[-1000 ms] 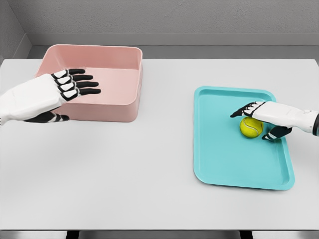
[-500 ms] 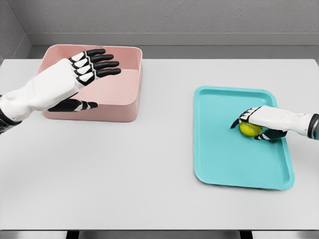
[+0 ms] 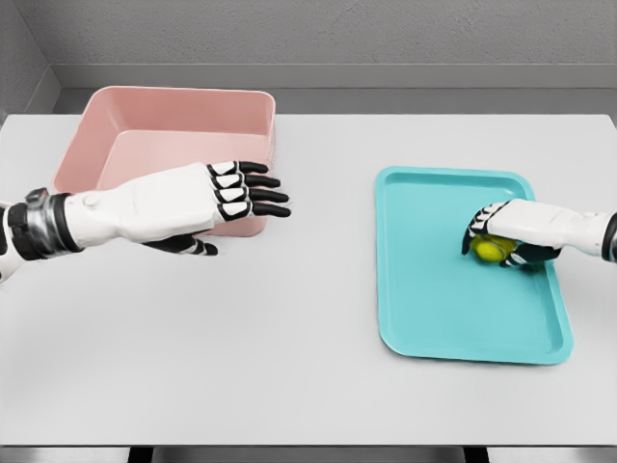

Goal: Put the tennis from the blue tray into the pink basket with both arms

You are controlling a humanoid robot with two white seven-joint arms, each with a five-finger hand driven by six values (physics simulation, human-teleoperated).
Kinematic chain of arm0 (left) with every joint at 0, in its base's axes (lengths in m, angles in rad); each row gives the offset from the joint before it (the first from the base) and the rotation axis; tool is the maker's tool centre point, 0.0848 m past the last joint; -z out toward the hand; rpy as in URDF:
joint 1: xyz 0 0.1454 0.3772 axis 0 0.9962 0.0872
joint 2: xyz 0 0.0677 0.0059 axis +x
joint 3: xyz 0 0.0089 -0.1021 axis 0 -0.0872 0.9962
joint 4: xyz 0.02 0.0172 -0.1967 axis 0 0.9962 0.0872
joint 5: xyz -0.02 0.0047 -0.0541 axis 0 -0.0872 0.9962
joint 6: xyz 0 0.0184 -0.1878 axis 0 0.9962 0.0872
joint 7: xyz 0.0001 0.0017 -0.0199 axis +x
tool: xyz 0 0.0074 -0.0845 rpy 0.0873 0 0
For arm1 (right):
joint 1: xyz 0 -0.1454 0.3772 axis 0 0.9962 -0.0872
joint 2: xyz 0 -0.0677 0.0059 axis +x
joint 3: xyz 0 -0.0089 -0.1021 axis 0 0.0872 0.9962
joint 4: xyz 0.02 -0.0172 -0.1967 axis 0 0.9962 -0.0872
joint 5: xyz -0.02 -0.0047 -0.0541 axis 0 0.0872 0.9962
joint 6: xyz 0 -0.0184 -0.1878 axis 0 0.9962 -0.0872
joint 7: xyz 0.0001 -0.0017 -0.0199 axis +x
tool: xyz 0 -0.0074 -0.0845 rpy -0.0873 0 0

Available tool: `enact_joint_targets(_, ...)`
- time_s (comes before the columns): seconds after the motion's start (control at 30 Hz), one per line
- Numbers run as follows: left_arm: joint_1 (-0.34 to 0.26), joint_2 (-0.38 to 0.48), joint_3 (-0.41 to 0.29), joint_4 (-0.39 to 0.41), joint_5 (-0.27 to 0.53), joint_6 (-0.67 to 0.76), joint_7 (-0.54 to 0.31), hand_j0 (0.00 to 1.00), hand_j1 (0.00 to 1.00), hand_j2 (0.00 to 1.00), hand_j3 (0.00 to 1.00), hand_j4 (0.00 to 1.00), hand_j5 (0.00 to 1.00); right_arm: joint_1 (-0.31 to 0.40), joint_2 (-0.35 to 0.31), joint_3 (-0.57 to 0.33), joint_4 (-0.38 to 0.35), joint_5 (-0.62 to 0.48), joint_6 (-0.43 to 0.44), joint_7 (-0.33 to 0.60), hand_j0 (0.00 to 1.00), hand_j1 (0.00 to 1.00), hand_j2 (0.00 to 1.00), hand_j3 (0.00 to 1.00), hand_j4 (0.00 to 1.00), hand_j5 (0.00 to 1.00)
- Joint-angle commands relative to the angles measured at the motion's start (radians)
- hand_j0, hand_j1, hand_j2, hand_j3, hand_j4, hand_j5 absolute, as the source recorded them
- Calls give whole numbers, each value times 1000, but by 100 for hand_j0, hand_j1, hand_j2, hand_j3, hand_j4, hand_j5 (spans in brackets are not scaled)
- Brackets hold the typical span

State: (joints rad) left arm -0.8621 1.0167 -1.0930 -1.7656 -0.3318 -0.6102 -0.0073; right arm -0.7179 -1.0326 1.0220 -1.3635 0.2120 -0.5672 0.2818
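A yellow-green tennis ball (image 3: 489, 250) lies on the blue tray (image 3: 453, 309) at the right of the table, toward the tray's right side. My right hand (image 3: 494, 238) reaches in from the right edge and its fingers are curled over the ball, covering its top. The pink basket (image 3: 145, 135) stands at the back left. My left hand (image 3: 241, 198) hovers in front of the basket's near right corner, fingers stretched out flat toward the right and holding nothing.
The white table (image 3: 289, 338) spreads between the basket and the tray. A grey wall runs behind the table's far edge.
My left hand swung from over the basket down and to the right, in front of its near corner. The right hand's fingers closed round the ball, and the tray shifted slightly.
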Motion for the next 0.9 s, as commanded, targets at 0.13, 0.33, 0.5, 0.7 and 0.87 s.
enact_joint_targets(0.13,-15,33,24,1,-58,-1,-250,100,100,100,100,100,100,-23,-6,-3,-63,-5,-8,27,52,52,52,52,52,52)
enact_joint_targets(0.33,23,31,38,0,-96,-1,-247,100,100,100,100,100,100,-40,-6,-6,-106,-6,-44,42,52,52,52,52,52,52)
enact_joint_targets(0.5,57,34,30,0,-90,-1,-249,100,100,100,100,100,100,-60,-4,-6,-160,-6,-44,54,52,52,52,52,52,52)
enact_joint_targets(0.7,61,40,-39,0,-88,-1,-264,100,100,100,100,100,100,-74,-4,-6,-238,-6,-44,54,52,52,52,52,52,52)
enact_joint_targets(0.87,61,39,-38,0,-10,-1,-238,100,100,100,100,100,100,-81,9,-6,-244,-6,-44,54,52,52,52,52,52,52)
